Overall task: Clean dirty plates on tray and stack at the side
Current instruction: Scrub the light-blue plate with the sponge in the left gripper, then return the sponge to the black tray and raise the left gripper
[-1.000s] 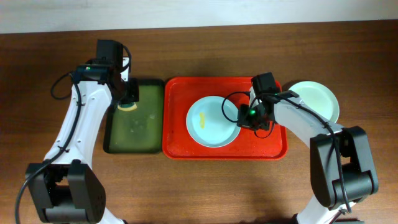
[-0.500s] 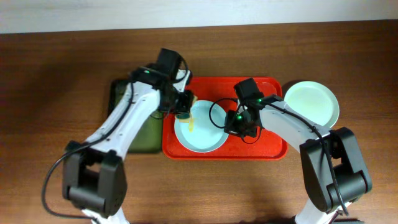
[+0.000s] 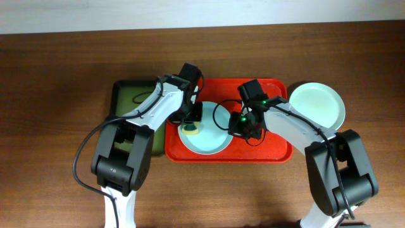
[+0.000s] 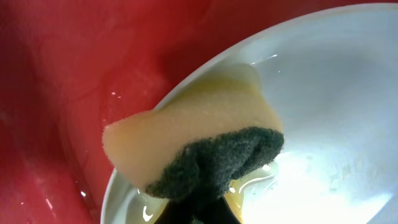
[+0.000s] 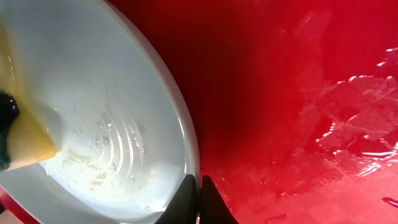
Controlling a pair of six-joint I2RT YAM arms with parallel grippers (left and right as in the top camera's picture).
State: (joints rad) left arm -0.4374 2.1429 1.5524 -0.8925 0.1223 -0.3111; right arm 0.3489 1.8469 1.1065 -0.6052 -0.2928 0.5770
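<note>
Blue plate (image 3: 212, 142): round, pale blue, shallow; lay flat inside the tray, in its left half, close to the front rim.
Blue plate's surface: wet and glossy, with a thin yellowish film and rippled water on the left part of its well; the right part had streaks and specks.
Green plate (image 3: 316, 104): round, pale green, no smear showing; lay flat outside the tray, just beside its right rear corner.
Tray (image 3: 278, 142): red-orange, rectangular, rounded corners, raised rim; its floor was wet and shining around the blue plate.
</note>
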